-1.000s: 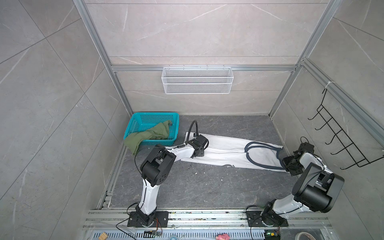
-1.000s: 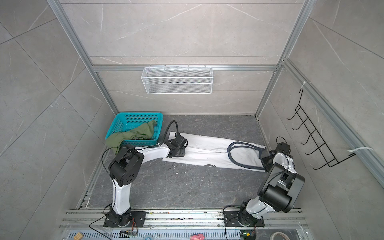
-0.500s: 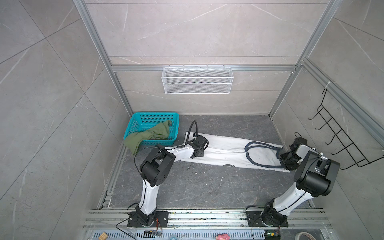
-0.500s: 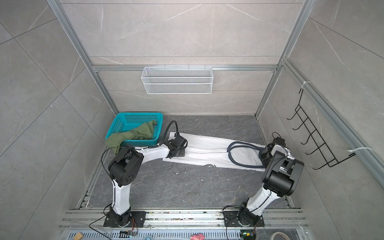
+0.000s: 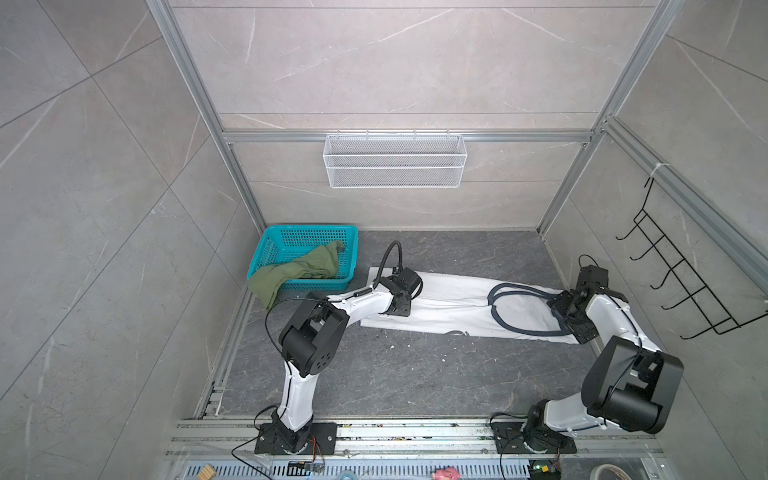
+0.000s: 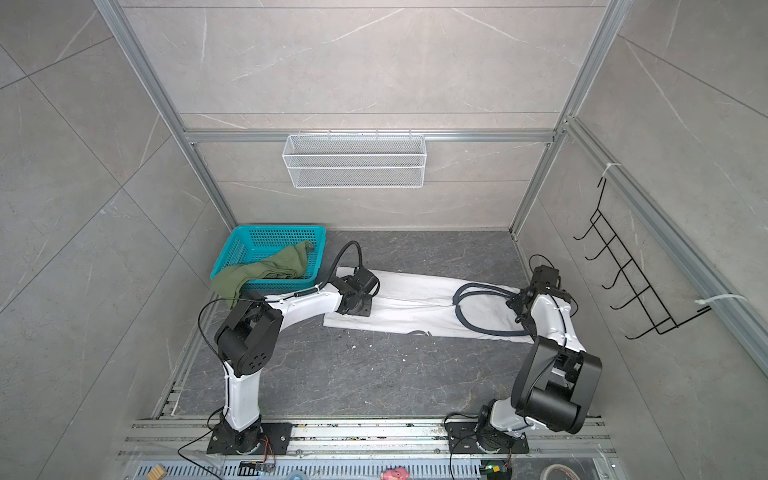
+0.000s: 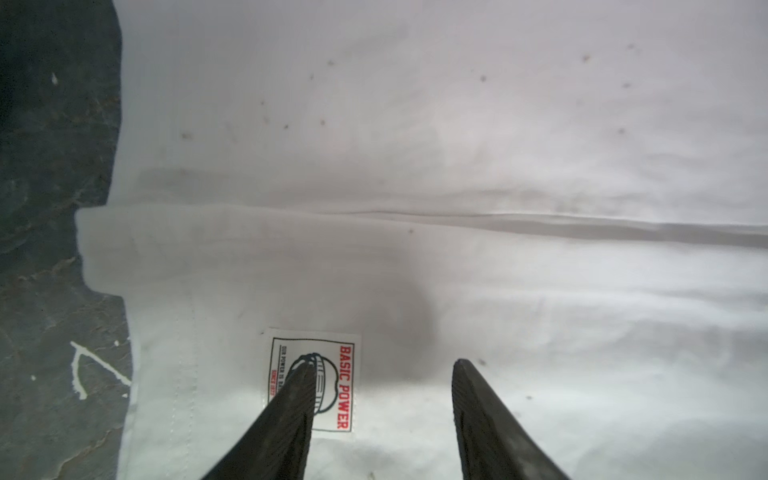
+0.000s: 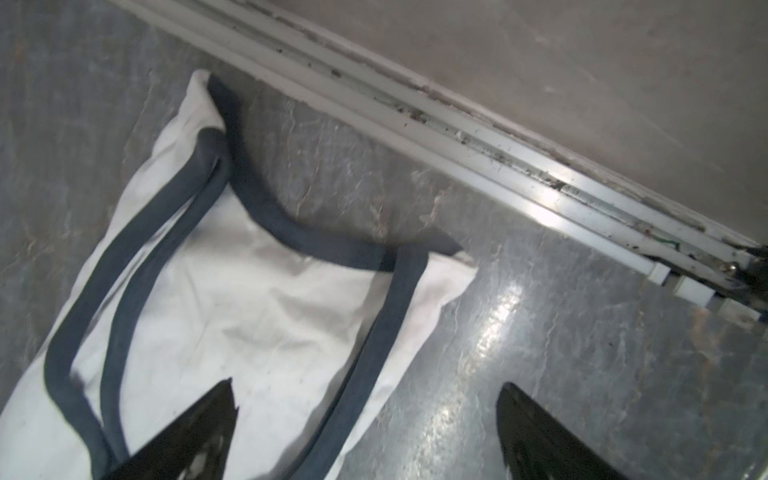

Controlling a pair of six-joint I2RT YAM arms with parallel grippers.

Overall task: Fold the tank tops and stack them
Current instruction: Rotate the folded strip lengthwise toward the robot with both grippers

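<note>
right claw [image 8: 368,384] hangs spread astride white tank top [image 8: 249,299] edge, left claw [image 7: 382,363] spread over label [image 7: 345,386]; best pinch all layers squarely

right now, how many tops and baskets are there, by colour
white tank top: 1
olive green tank top: 1
teal basket: 1
white wire basket: 1
total: 4
</note>
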